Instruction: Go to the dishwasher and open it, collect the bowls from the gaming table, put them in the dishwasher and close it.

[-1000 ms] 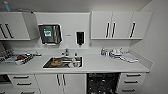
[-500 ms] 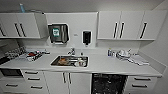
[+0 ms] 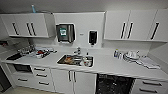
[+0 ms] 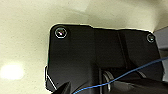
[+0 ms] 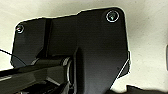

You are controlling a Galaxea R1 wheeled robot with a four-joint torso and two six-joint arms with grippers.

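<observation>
A robot faces a white kitchen wall on the first leg of its job, the approach to the dishwasher (image 3: 114,84), which sits under the tabletop (image 3: 110,65) at about 5 o'clock in the head view, a dark opening with what looks like wire racks inside; whether its door already hangs down cannot be told from here. By this judgement the next move calls for closing the gap and squaring up to that unit, with an arm brought low enough to reach its front. The sink (image 3: 75,60) lies at the centre, holding dishes, with more crockery heaped at 9 o'clock and stacked plates (image 3: 131,56) at 3 o'clock. Wall cupboards (image 3: 136,25) with dark bar handles run along the top, flanking a paper towel dispenser (image 3: 65,33) and a soap dispenser (image 3: 93,37). Whether either hand is wide or narrow cannot be told.
</observation>
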